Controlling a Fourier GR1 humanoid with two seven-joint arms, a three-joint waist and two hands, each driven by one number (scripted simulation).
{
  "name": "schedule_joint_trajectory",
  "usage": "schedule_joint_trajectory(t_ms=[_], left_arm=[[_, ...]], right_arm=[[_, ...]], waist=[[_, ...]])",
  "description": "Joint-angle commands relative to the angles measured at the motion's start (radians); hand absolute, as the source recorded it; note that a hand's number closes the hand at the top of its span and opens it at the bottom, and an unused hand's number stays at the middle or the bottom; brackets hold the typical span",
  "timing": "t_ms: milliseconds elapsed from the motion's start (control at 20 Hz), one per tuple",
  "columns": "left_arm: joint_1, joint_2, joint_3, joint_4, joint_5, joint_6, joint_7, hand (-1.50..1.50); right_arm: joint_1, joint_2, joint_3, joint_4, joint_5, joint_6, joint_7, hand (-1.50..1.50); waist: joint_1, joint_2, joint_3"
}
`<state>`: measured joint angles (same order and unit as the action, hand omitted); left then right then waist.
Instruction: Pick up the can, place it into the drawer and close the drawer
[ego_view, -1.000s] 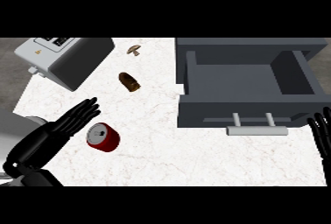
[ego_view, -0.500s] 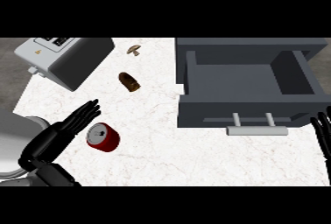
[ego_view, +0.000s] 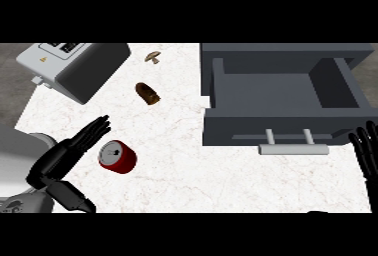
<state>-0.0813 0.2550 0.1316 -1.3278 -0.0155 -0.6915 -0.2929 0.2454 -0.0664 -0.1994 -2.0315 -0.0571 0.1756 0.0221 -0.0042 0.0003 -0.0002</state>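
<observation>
Head view: can not gripped yet, so it may tip over if knocked.
Short red metal can (ego_view: 118, 156) stands upright, well left of the open grey box drawer (ego_view: 210, 85). Black left hand (ego_view: 66, 152), fingers straight and together, sits just beyond the can from the drawer, curled round nothing. Right hand (ego_view: 364, 150) rests spread by the drawer's front right corner. A side nudge likely tips or slides the can, and a low carry could clip the drawer's front wall.

Glossy red can (ego_view: 118, 157), matt grey drawer (ego_view: 284, 95), marbled counter (ego_view: 214, 175).
</observation>
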Motion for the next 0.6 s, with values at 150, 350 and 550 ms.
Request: schedule_joint_trajectory(t_ms=[150,350,550], left_arm=[[-0.059,0.035,0.013,0.175,-0.086,-0.002,-0.145,-1.5],[-0.086,-0.017,-0.03,0.23,-0.14,0.065,-0.176,-1.5],[-0.068,0.042,-0.014,0.334,-0.16,0.038,-0.291,-1.5]], right_arm=[[-0.1,-0.001,0.005,-0.001,0.02,-0.031,0.087,-1.5],[-0.006,0.024,0.005,-0.03,0.024,0.002,0.019,-1.5],[0.04,0.05,0.006,0.005,0.042,0.013,-0.056,-1.5]], waist=[[0.001,0.0,0.0],[-0.001,0.0,0.0],[-0.001,0.0,0.0]])
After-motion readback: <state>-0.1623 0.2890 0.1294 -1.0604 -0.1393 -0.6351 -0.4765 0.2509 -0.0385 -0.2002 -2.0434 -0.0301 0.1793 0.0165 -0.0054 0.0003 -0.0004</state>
